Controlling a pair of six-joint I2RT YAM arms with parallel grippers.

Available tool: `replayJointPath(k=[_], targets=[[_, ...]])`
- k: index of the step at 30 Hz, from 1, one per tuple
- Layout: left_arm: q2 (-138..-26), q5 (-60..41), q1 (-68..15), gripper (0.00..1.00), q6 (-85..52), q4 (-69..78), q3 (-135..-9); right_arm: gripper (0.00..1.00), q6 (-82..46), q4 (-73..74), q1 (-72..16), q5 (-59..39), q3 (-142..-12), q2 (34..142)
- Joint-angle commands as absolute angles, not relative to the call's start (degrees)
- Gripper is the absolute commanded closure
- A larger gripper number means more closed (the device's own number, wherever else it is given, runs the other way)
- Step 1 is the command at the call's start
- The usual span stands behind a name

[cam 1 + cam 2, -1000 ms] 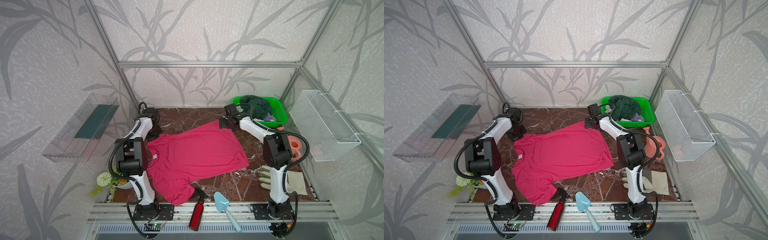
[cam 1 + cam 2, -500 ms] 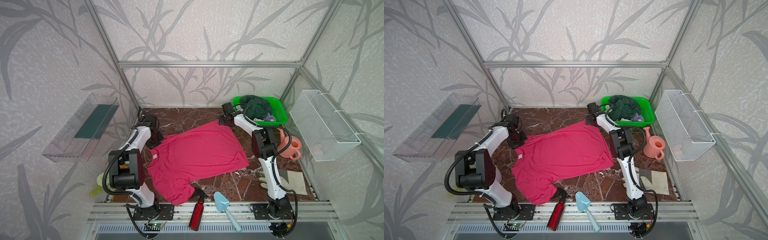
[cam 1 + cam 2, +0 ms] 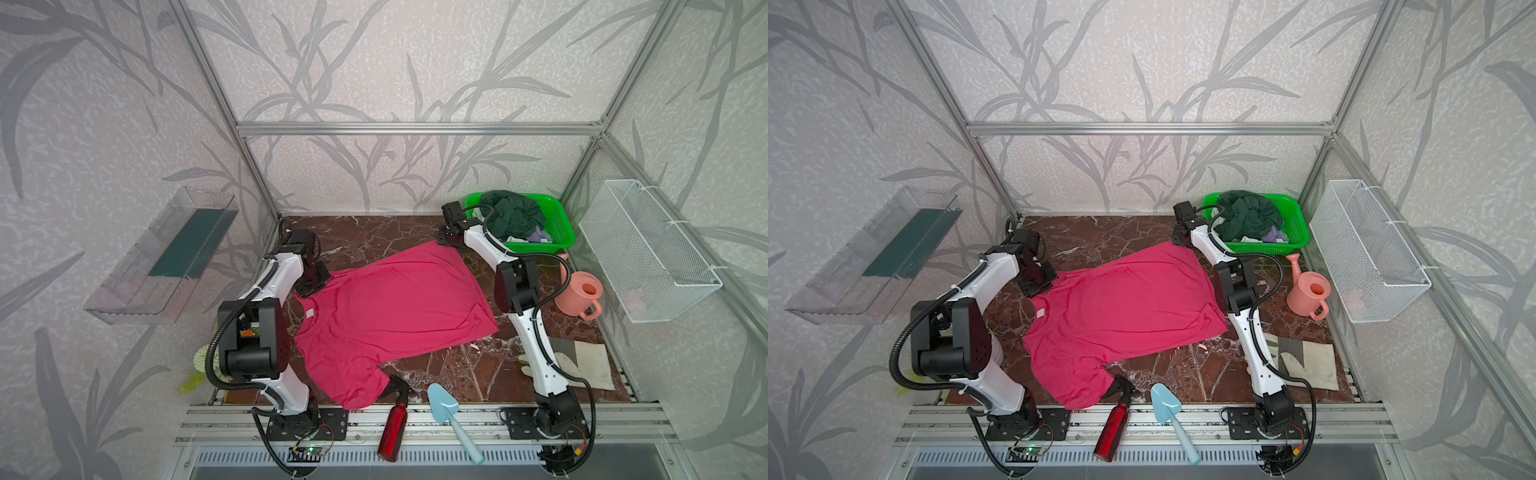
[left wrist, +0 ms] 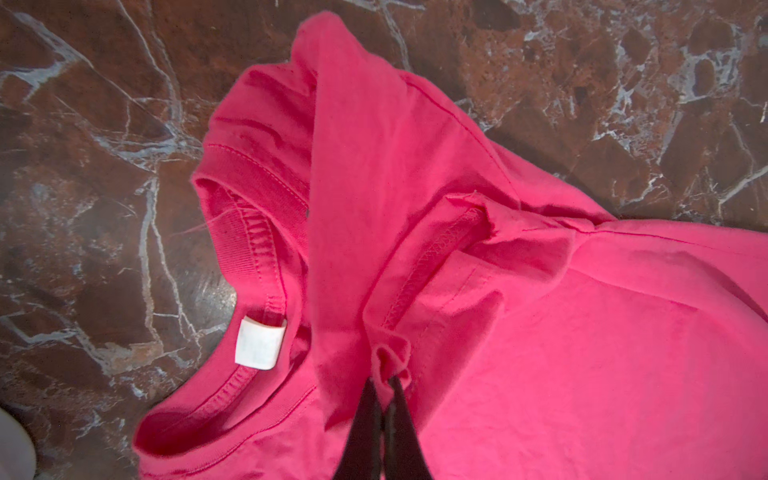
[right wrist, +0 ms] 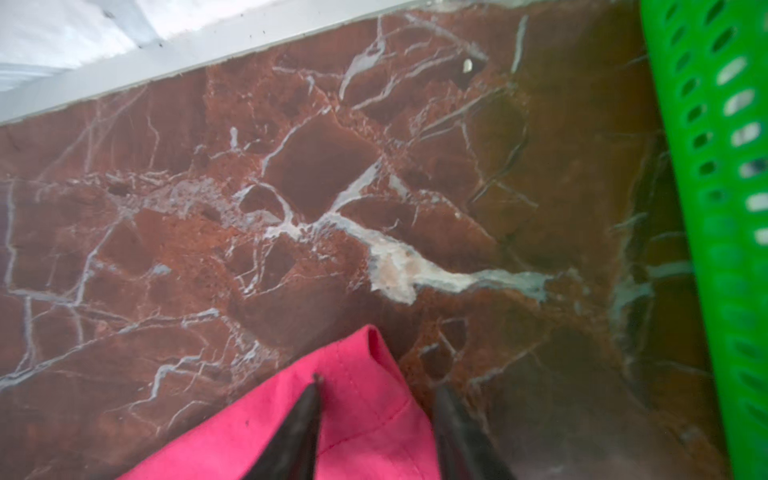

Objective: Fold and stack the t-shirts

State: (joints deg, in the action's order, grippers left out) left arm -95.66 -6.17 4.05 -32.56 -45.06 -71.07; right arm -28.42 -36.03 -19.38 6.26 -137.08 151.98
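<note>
While one pink tee [image 3: 390,307] lies spread on the marble table [image 3: 374,232], two grippers work its far edge. Left gripper [image 4: 383,380]: jaws pinched together on a fold near the shoulder seam. Right gripper [image 5: 379,382]: jaws apart, straddling the hem corner. One green basket [image 3: 561,224] holds one dark green tee [image 3: 515,216] and some lavender cloth [image 3: 539,237].

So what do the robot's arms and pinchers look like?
The left arm and right arm have smooth white shells with chunky black joint blocks. A ribbed black cable runs along each. The left gripper and right gripper end in thin, dark, pointed fingers.
</note>
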Motion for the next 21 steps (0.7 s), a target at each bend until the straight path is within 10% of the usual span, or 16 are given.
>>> replayJointPath(k=[1, 8, 21], targets=[[-95.0, -6.5, 3.6, 1.00, -31.9, -45.1, -70.8, 0.63, -27.6, -40.4, -18.7, 4.9, -141.2, 154.6], [-96.0, -7.2, 3.5, 1.00, -31.3, -46.0, -73.5, 1.00, -25.4, -42.1, -18.8, 2.6, -144.0, 154.0], [-105.2, -1.4, 4.0, 1.00, -24.3, -52.7, -95.3, 1.00, -23.1, -39.4, -16.8, 3.8, -136.7, 141.6]])
